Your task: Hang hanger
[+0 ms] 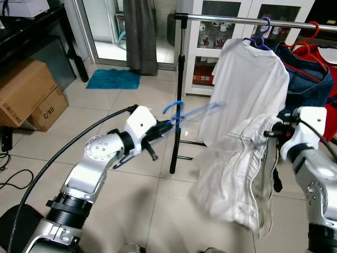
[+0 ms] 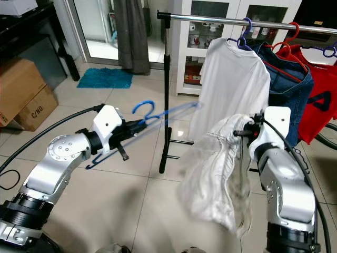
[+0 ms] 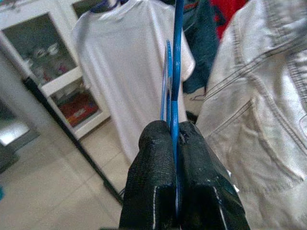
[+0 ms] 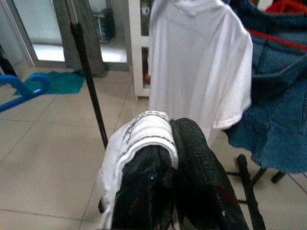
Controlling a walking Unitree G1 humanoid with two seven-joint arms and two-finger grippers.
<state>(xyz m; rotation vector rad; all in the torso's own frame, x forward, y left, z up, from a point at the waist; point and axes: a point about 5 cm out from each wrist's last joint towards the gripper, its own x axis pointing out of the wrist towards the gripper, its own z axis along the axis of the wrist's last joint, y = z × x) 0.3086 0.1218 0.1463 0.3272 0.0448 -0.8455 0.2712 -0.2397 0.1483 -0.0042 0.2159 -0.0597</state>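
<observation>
Across the back of the room runs a clothes rack point(image 1: 237, 20), its silver rail carried on a black upright post, with a white cabinet point(image 1: 210, 31) behind it whose glass doors show cups and small items on the shelves, too small to tell apart. On the rail hang a white T-shirt point(image 1: 247, 84) on a purple hanger, a blue denim garment point(image 1: 310, 84) and a red garment point(image 2: 321, 105) on red hangers. At the robot's left, 2 cardboard boxes point(image 1: 26, 92) sit on the tiled floor, their flaps shut so their contents cannot be seen, and a teal mat point(image 1: 113, 79) lies by the doorway. Lower, on the robot's right, a pale, light-washed garment point(image 1: 237, 174) droops from the right gripper point(image 4: 170, 143), whose fingers are clamped on a fold of it at the top, in front of the white T-shirt. The left gripper point(image 3: 175, 139) is pressed tight on a blue hanger point(image 1: 181, 112), held in the air just in front of the rack's post, its hook uppermost and well below the rail, its far arm pointing towards the T-shirt and blurred.
</observation>
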